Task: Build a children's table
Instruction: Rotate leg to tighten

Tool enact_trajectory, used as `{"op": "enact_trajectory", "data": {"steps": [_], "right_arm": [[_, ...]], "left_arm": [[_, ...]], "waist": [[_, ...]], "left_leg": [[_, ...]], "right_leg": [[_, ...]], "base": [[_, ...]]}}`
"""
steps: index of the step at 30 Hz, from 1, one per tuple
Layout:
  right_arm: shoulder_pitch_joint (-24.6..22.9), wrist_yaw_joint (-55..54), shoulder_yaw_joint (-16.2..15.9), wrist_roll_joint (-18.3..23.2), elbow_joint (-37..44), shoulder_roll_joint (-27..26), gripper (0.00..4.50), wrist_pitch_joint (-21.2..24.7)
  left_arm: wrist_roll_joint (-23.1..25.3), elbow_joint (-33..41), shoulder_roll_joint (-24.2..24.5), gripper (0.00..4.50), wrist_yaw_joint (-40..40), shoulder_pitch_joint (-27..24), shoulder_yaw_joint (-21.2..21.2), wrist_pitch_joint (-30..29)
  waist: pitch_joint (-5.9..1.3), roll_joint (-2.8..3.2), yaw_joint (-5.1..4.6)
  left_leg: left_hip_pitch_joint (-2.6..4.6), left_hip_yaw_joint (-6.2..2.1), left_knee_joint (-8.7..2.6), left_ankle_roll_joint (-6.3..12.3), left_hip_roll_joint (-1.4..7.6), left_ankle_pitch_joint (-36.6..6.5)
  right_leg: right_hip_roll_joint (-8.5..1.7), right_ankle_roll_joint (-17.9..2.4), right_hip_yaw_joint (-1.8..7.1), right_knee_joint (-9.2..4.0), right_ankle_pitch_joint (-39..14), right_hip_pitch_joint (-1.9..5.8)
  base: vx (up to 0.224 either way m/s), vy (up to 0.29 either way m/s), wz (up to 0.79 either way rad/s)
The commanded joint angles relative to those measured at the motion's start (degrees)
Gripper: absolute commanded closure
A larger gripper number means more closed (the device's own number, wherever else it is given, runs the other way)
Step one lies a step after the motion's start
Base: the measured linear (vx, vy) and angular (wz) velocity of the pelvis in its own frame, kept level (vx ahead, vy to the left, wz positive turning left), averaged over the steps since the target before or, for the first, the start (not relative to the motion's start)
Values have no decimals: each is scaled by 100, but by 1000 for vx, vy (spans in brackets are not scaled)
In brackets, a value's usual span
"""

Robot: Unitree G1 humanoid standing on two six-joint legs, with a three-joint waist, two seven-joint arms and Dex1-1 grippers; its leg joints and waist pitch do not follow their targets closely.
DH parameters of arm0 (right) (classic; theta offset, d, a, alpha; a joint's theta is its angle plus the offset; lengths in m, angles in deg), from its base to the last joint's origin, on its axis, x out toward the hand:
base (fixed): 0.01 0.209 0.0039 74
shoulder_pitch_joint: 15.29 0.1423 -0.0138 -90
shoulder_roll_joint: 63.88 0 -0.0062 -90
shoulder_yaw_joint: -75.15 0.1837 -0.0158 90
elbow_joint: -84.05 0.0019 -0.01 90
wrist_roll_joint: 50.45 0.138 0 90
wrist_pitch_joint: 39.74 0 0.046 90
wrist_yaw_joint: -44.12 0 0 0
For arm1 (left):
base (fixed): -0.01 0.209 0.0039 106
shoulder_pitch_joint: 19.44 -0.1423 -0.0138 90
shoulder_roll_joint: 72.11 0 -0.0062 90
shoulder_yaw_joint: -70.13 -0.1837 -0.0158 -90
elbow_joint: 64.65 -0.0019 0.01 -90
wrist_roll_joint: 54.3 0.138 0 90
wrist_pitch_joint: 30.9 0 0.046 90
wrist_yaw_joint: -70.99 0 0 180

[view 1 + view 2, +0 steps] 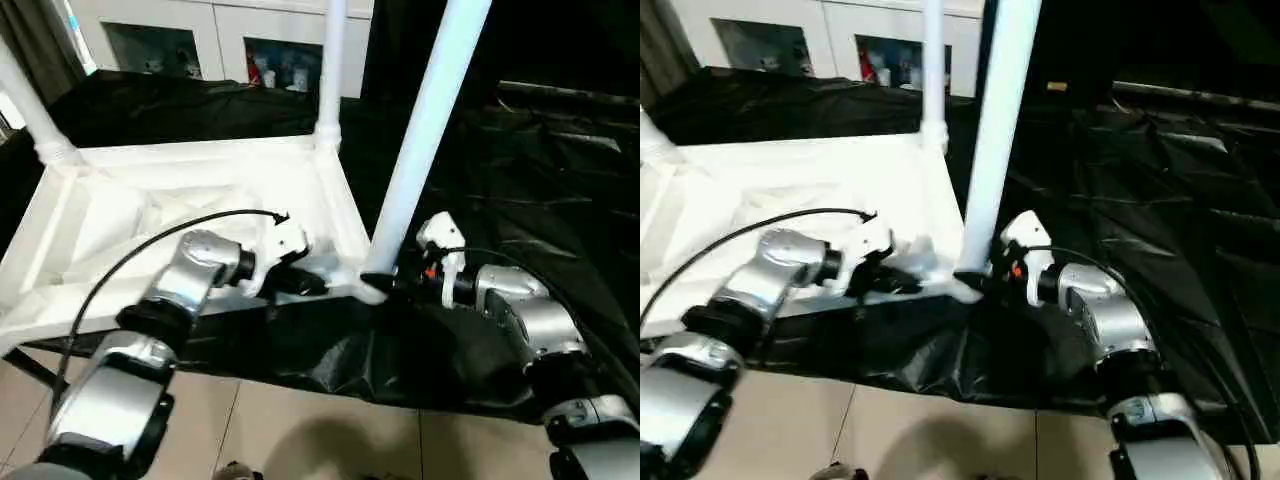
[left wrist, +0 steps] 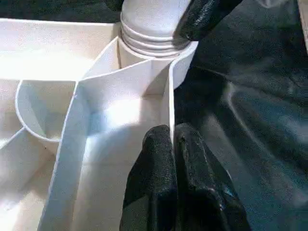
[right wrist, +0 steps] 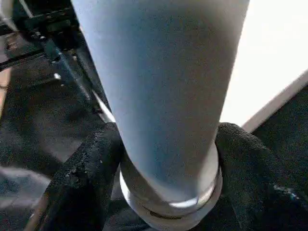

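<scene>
The children's table lies upside down on a black sheet, its white top [image 1: 180, 152] showing the ribbed underside. Three white legs stand in its corner sockets: one at the far left [image 1: 30, 105], one at the far right [image 1: 333, 60], and a tilted one at the near right corner [image 1: 425, 130]. My left gripper [image 1: 300, 280] is shut on the top's near rim [image 2: 171, 96], just beside that corner. My right gripper [image 1: 388, 282] is closed on the near right leg near its foot, with one finger [image 3: 86, 168] on each side.
The black sheet [image 1: 520, 180] covers the low platform and hangs over its front edge. Tiled floor [image 1: 300, 430] lies in front of it. White cabinets [image 1: 200, 40] stand at the back. A black cable [image 1: 130, 255] arcs over my left forearm.
</scene>
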Motion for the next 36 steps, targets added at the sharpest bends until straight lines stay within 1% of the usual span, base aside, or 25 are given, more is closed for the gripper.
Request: {"op": "enact_trajectory", "data": {"steps": [1,3,6,7,10,12,13,14,15,16,17,18,19,20,21,22,26,27,28,30,31,32,33,34,36], "right_arm": [[81,171,-105,20,-80,4,168,-20],[92,213,-107,48,-78,-5,174,-1],[83,272,-112,49,-72,-12,199,-3],[31,313,-128,45,-39,-12,201,-3],[-55,286,-127,55,42,-8,204,22],[-81,257,-119,54,60,-7,205,28],[-153,37,-67,35,58,-55,205,80],[-194,-430,26,-32,-25,-193,205,121],[-196,-479,36,-39,-35,-208,205,126],[-202,-698,80,-73,-83,-275,206,141],[-202,-927,121,-112,-137,-346,207,135],[-194,-1566,253,-181,-290,-564,207,164],[-173,-2402,442,-234,-462,-854,207,237],[-159,-2861,556,-241,-548,-1021,207,301],[-147,-3224,646,-241,-611,-1158,207,352],[-148,-3542,703,-262,-644,-1288,207,375],[-73,-4452,919,-195,-809,-1821,207,454],[-73,-4452,919,-195,-809,-1821,207,454],[-7,-4631,917,-210,-889,-2001,207,346],[29,-4656,899,-225,-920,-2073,208,301],[75,-4430,721,-316,-911,-2103,208,100],[80,-4397,692,-332,-907,-2103,173,64],[99,-4268,626,-355,-887,-2086,173,-54],[104,-4241,633,-339,-882,-2078,139,-70],[124,-4137,623,-322,-864,-2038,136,-71]], "left_arm": [[97,4,18,450,88,-119,-168,-45],[89,5,18,450,73,-115,-150,-54],[85,31,14,450,84,-120,-148,-70],[81,28,-10,450,78,-110,-151,-75],[81,-4,-48,450,45,-81,-154,-62],[80,-18,-64,450,20,-70,-151,-55],[79,-104,-156,450,-198,-11,-97,-52],[86,-236,-292,450,-583,72,-8,-94],[86,-248,-306,450,-622,80,2,-100],[87,-299,-366,450,-790,112,41,-127],[93,-345,-423,450,-948,140,70,-151],[122,-464,-587,450,-1368,209,126,-191],[154,-603,-809,450,-1854,287,178,-251],[161,-673,-940,450,-2082,323,201,-283],[160,-728,-1051,450,-2255,351,219,-312],[165,-785,-1177,450,-2448,387,236,-347],[196,-917,-1648,450,-2958,532,231,-460],[196,-917,-1648,450,-2958,532,231,-460],[198,-938,-1815,450,-3021,584,218,-475],[205,-946,-1855,450,-3004,598,207,-460],[239,-993,-1814,450,-2952,614,191,-437],[248,-1001,-1798,450,-2933,615,187,-432],[286,-1026,-1705,450,-2843,610,169,-412],[297,-1029,-1668,450,-2812,606,165,-405],[328,-1030,-1581,450,-2751,594,151,-389]], "waist": [[-322,-6,24],[-326,-20,29],[-331,12,27],[-341,29,24],[-356,32,20],[-357,31,22],[-350,22,20],[-351,17,26],[-348,25,22],[-324,25,10],[-312,21,-2],[-299,34,-27],[-279,40,-44],[-283,38,-52],[-268,46,-90],[-268,40,-125],[-273,37,-168],[-257,40,-179],[-247,33,-185],[-242,34,-188],[-245,36,-185],[-250,36,-184],[-257,25,-186],[-258,25,-189],[-257,40,-187]], "left_leg": [[104,-35,-333,329,180,-1083],[105,-39,-338,257,173,-1110],[98,-42,-336,226,166,-1104],[92,-46,-330,229,159,-1048],[89,-43,-314,292,153,-928],[86,-43,-313,301,152,-931],[96,-37,-314,312,156,-963],[100,-38,-316,300,159,-1015],[100,-37,-318,283,155,-1028],[114,-40,-337,211,157,-1185],[120,-54,-351,124,150,-1378],[121,-50,-360,79,149,-1476],[174,-63,-376,-59,141,-1772],[183,-82,-382,-126,140,-1830],[153,-102,-411,-203,132,-1886],[161,-118,-419,-215,113,-2040],[167,-123,-426,-166,108,-2124],[178,-123,-433,-142,105,-2182],[180,-127,-433,-120,94,-2261],[182,-142,-441,-106,93,-2317],[189,-146,-453,-86,97,-2334],[188,-149,-460,-82,102,-2332],[169,-156,-474,-75,107,-2266],[153,-154,-482,-61,110,-2203],[162,-146,-482,-52,118,-2178]], "right_leg": [[-309,-1524,219,-315,-567,286],[-306,-1475,220,-320,-646,289],[-299,-1460,223,-316,-581,291],[-288,-1486,219,-298,-402,302],[-272,-1573,210,-269,-68,309],[-274,-1582,209,-268,-55,313],[-273,-1589,211,-280,-96,305],[-282,-1577,213,-287,-203,305],[-280,-1565,216,-289,-254,290],[-284,-1523,218,-330,-536,270],[-294,-1426,219,-369,-920,274],[-300,-1371,233,-387,-1115,237],[-309,-1242,234,-462,-1648,200],[-315,-1173,232,-471,-1834,206],[-309,-1031,236,-490,-2073,208],[-298,-868,227,-537,-2357,189],[-295,-846,224,-572,-2326,185],[-291,-823,220,-593,-2401,162],[-293,-772,211,-616,-2572,158],[-302,-697,203,-640,-2741,158],[-305,-667,193,-656,-2762,166],[-311,-657,190,-658,-2740,171],[-313,-663,191,-650,-2639,189],[-307,-696,197,-634,-2493,201],[-303,-780,206,-614,-2313,193]], "base": [[0,0,0],[0,0,0],[0,0,0],[0,0,0],[0,0,0],[0,0,0],[0,0,0],[0,0,0],[0,0,0],[0,0,0],[0,0,0],[0,0,0],[0,0,0],[0,0,0],[0,0,0],[0,0,0],[0,0,0],[0,0,0],[0,0,0],[0,0,0],[0,0,0],[0,0,0],[0,0,0],[0,0,0],[0,0,0]]}}
